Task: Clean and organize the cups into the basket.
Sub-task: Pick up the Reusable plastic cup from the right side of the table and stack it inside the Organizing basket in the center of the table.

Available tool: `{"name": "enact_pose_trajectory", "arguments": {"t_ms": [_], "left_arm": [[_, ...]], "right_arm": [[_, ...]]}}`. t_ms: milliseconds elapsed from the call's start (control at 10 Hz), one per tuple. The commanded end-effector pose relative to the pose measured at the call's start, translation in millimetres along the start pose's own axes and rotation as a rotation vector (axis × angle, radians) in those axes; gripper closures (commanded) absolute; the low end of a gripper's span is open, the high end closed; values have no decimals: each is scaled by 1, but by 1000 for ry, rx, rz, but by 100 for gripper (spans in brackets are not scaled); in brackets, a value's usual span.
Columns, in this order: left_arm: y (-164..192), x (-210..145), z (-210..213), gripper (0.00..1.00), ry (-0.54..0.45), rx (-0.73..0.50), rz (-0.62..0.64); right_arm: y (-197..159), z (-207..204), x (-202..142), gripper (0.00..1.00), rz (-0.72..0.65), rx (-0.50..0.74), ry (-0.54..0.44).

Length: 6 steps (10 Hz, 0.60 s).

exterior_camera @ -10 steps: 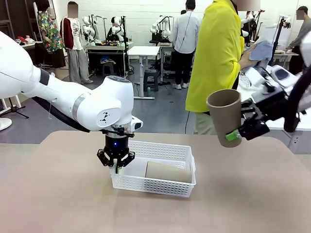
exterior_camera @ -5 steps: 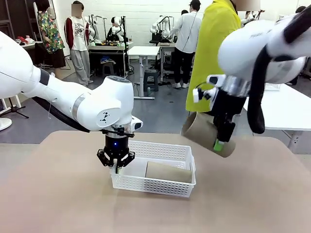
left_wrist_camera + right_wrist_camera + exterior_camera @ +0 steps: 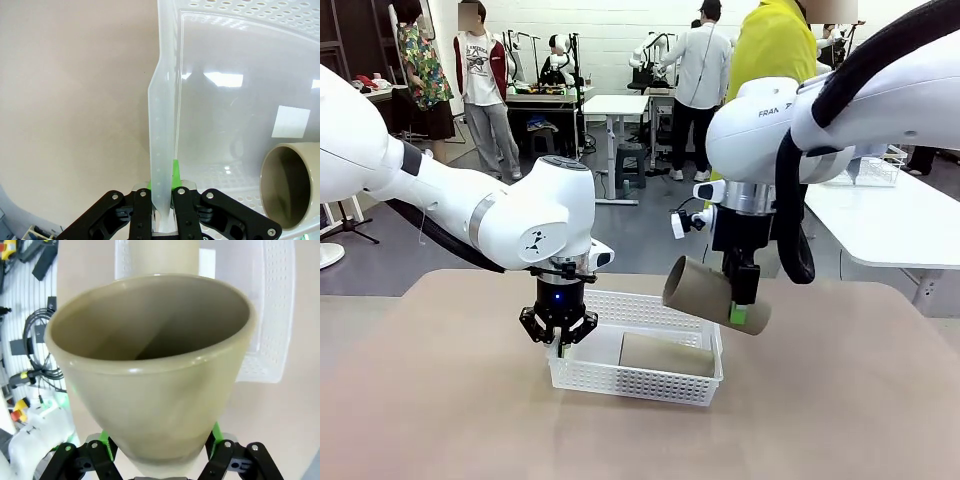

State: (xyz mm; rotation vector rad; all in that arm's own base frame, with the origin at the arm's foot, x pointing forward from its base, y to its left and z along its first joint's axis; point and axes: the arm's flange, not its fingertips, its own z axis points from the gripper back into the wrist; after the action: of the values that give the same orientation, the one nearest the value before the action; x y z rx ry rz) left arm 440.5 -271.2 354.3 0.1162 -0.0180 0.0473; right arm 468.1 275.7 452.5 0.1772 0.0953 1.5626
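Left wrist: fingers clamp basket wall; cup mouth inside.

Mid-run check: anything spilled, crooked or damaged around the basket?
Nothing stands out. The left claw pinches an end wall of the basket, one tan cup lies flat inside, and the right claw holds a second tan cup tilted near its far right corner. No spills.

Left arm reaches in low, wrist vertical. Left gripper points down, jaws clamped on the basket at its left end wall. Right arm arches over; right gripper hangs above the basket's right end, gripping a tan cup near its base.
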Motion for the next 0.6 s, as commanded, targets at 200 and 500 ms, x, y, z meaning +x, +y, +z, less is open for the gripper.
{"name": "enact_pose_trajectory", "arguments": {"t_ms": [200,500], "left_arm": [[2,-1,-4,100,7,9,-8],[2,-1,-4,100,7,9,-8]], "right_arm": [[0,0,0,19,0,0,0],[0,0,0,19,0,0,0]]}}
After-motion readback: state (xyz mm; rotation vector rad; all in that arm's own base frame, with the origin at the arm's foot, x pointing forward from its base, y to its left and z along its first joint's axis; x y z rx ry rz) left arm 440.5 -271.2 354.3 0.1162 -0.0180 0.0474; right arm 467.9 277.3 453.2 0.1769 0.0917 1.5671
